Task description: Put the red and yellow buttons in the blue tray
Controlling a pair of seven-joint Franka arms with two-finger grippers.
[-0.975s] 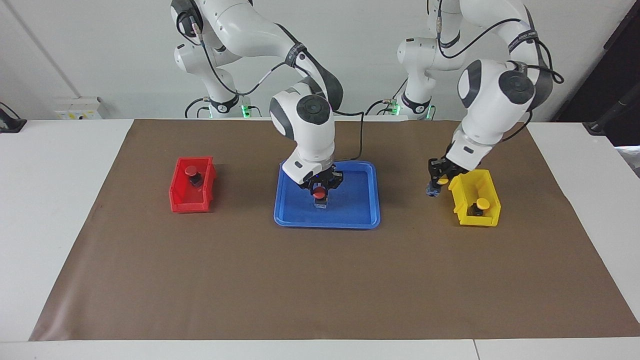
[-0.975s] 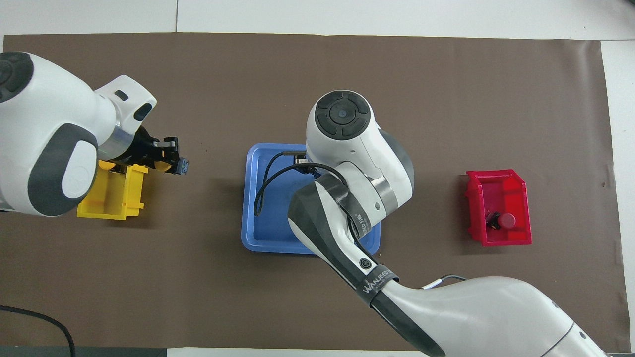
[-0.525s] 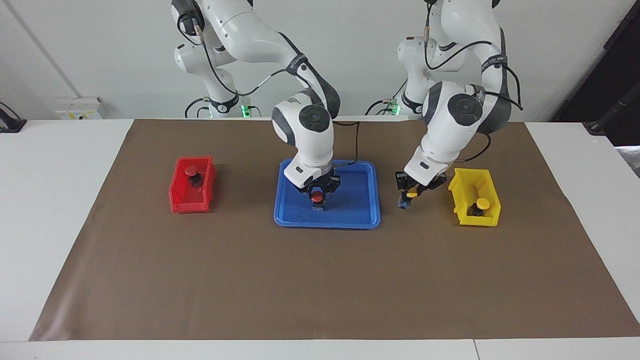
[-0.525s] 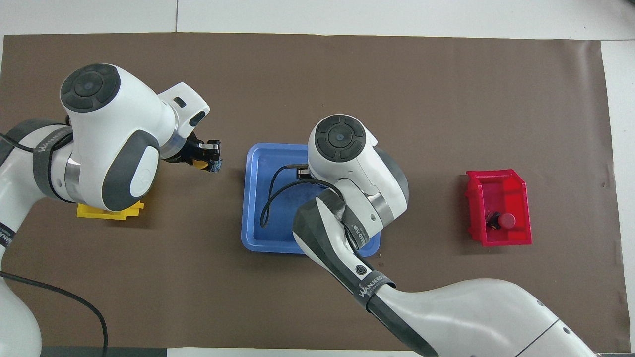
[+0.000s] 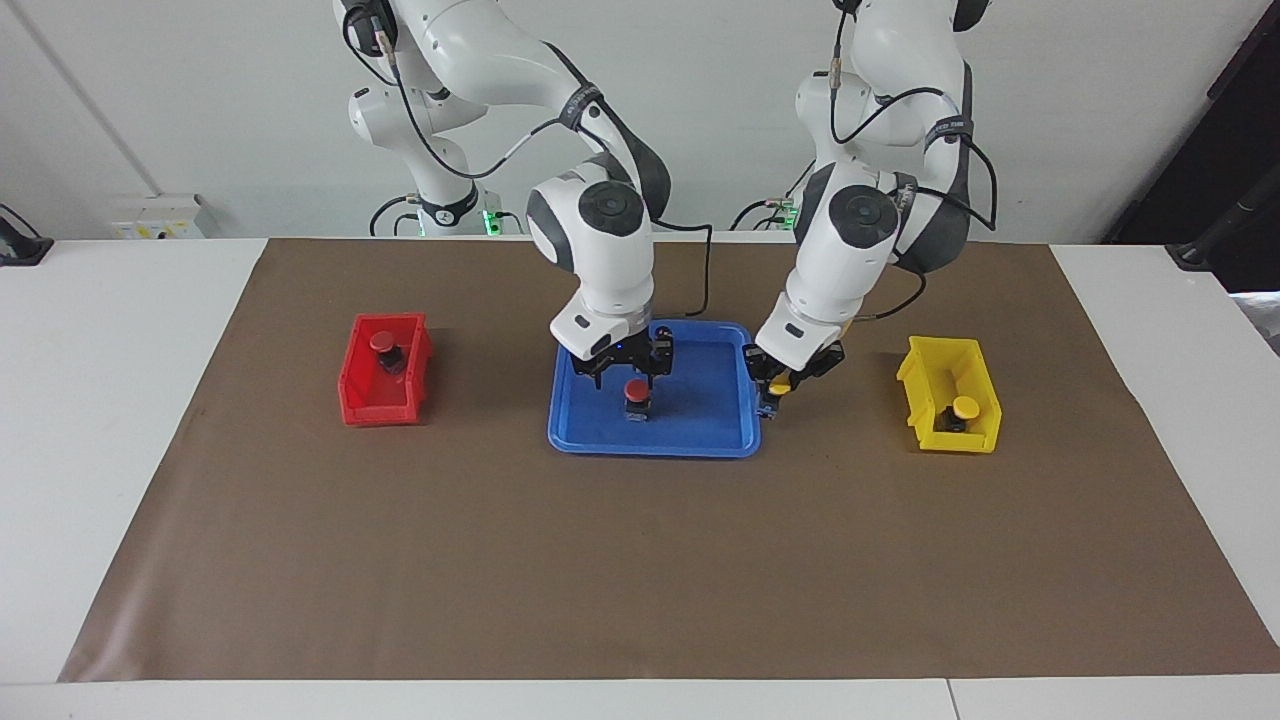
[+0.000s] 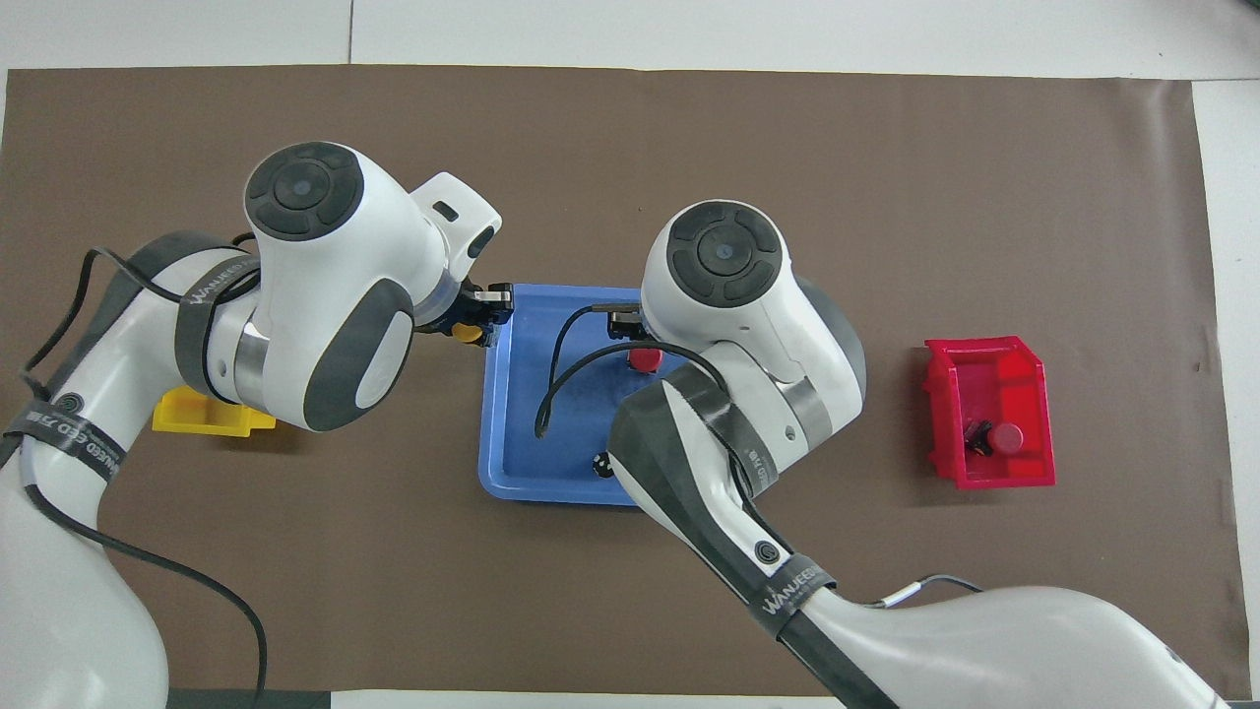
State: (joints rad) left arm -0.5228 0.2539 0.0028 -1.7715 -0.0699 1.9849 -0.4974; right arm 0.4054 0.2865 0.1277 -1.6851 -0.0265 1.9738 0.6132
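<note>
Blue tray [image 5: 700, 440]: centre of the facing view, flat on the brown mat [image 5: 640, 560].
Red button in tray [image 5: 636, 392]: stands upright on the tray floor, a little below the tray's middle in the facing view; nothing grips it.
Right gripper [image 5: 626, 366]: just above that red button in the frame, jaws spread, one to each side of the cap and clear of it.
Yellow button in grip [image 5: 781, 381]: at the tray's right rim in the facing view, raised off the mat.
Left gripper [image 5: 779, 384]: over the tray's right edge in that view, jaws pinching the yellow button; the overhead view shows the yellow cap [image 6: 471, 333] at the tray's upper left corner.
Second red button [image 5: 383, 345]: inside the red bin [image 5: 380, 408], left of centre in the facing view.
Second yellow button [image 5: 963, 408]: inside the yellow bin [image 5: 945, 435], right of centre in that view.
</note>
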